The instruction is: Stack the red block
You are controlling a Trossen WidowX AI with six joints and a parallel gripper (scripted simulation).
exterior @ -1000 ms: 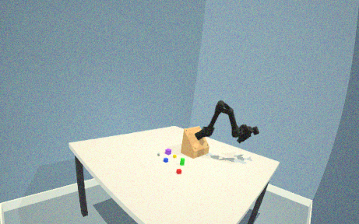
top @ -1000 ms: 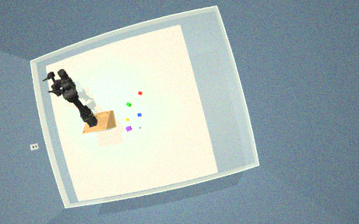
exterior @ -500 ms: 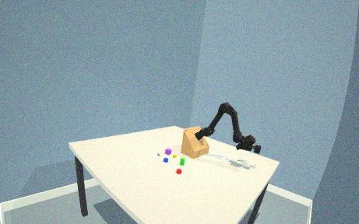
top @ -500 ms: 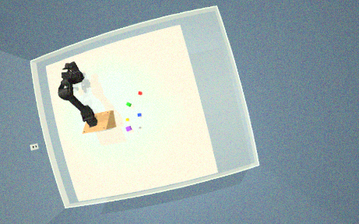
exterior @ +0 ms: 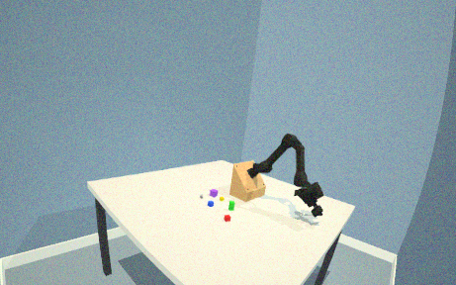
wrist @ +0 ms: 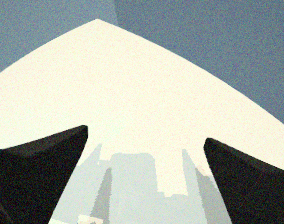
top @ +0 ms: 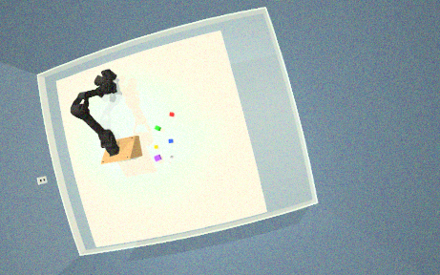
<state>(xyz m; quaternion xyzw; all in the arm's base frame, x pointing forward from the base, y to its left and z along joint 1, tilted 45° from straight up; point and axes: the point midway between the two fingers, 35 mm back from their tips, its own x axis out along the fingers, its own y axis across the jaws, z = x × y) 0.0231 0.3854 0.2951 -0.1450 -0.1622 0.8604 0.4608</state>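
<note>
The red block (top: 172, 115) (exterior: 228, 218) lies on the table top by itself, apart from the green tower. The green tower (top: 157, 128) (exterior: 231, 205) stands upright, small and narrow, with nothing on top. My gripper (wrist: 149, 137) is open and empty, its two black fingers wide apart in the wrist view. In the top and exterior views it is above the table on the far side of the green tower from the blue block, well away from the red block and the tower. Neither shows in the wrist view.
A blue block (top: 171, 141) (exterior: 211, 204), a yellow block (top: 156, 147) (exterior: 222, 199), a purple block (top: 157, 158) (exterior: 214, 193) and a tiny grey object (top: 172, 157) (exterior: 202, 196) lie near the tower. The wooden arm base (top: 136, 147) (exterior: 243, 190) stands beside them.
</note>
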